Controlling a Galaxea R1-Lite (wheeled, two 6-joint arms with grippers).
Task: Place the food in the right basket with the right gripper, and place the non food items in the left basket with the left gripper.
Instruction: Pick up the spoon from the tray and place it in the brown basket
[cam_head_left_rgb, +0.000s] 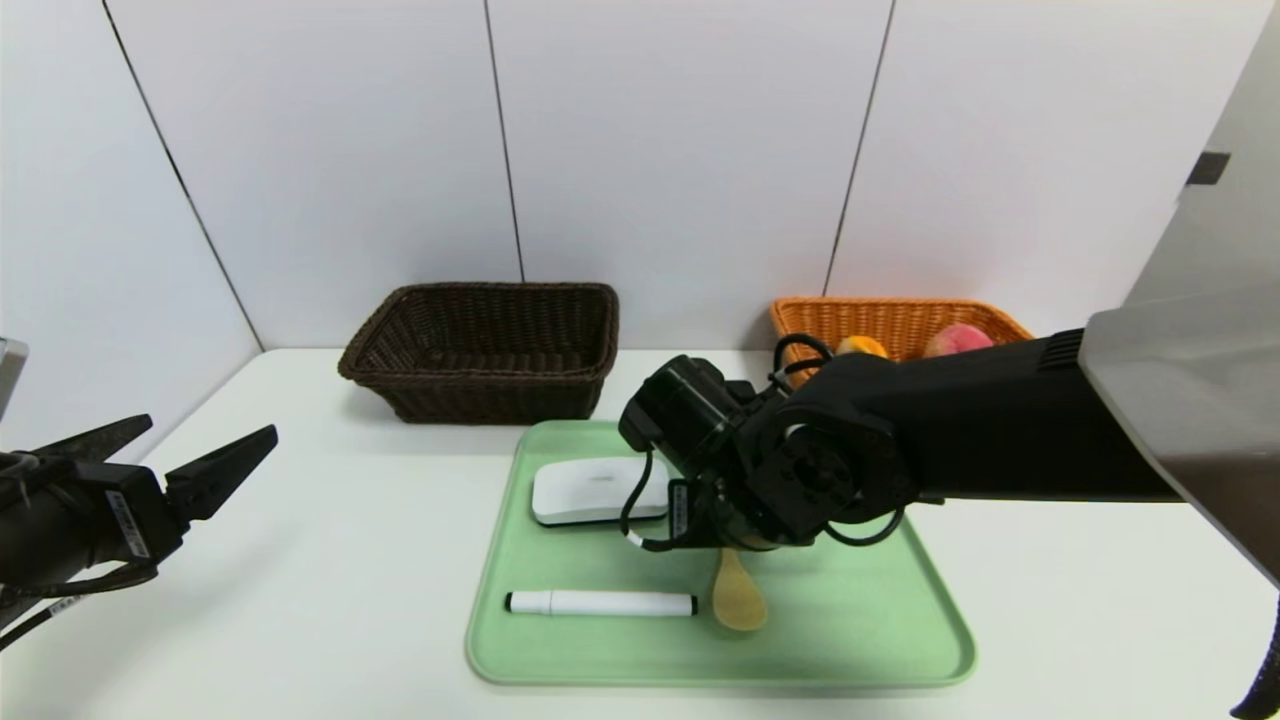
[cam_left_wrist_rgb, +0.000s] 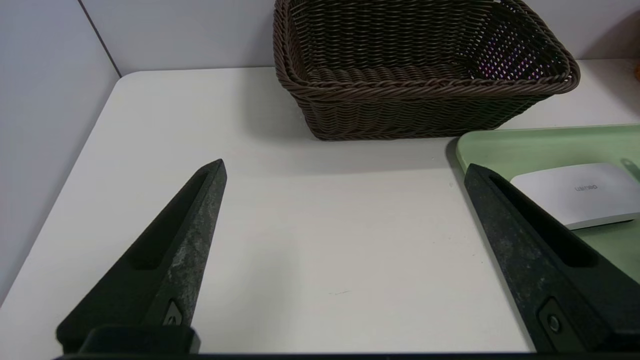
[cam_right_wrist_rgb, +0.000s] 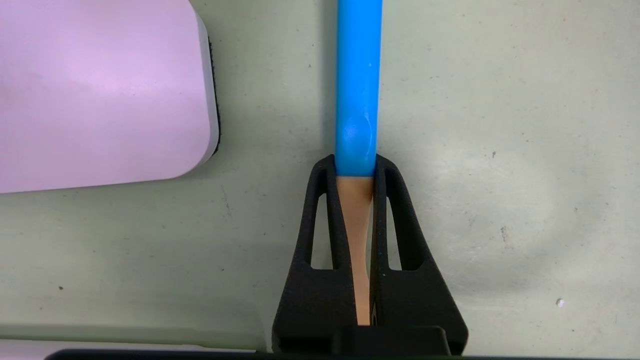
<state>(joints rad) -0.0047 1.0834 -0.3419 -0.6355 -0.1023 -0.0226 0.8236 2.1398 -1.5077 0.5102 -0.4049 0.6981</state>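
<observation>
My right gripper (cam_right_wrist_rgb: 355, 162) is shut on the yellow spoon (cam_head_left_rgb: 738, 595), clamping where its blue handle (cam_right_wrist_rgb: 356, 75) meets the yellow neck; the spoon lies on the green tray (cam_head_left_rgb: 850, 620). A white box (cam_head_left_rgb: 590, 490) and a white marker (cam_head_left_rgb: 600, 603) also lie on the tray. The peach (cam_head_left_rgb: 958, 338) and the bun (cam_head_left_rgb: 862, 345) sit in the orange right basket (cam_head_left_rgb: 900, 320). The dark brown left basket (cam_head_left_rgb: 485, 350) holds nothing that I can see. My left gripper (cam_head_left_rgb: 212, 428) hovers open over the table's left side with nothing between its fingers.
The right arm's wrist (cam_head_left_rgb: 800, 470) covers the tray's middle and part of the orange basket. White wall panels stand close behind both baskets. In the left wrist view the tray's corner (cam_left_wrist_rgb: 525, 145) and the white box (cam_left_wrist_rgb: 575, 192) lie beside one finger.
</observation>
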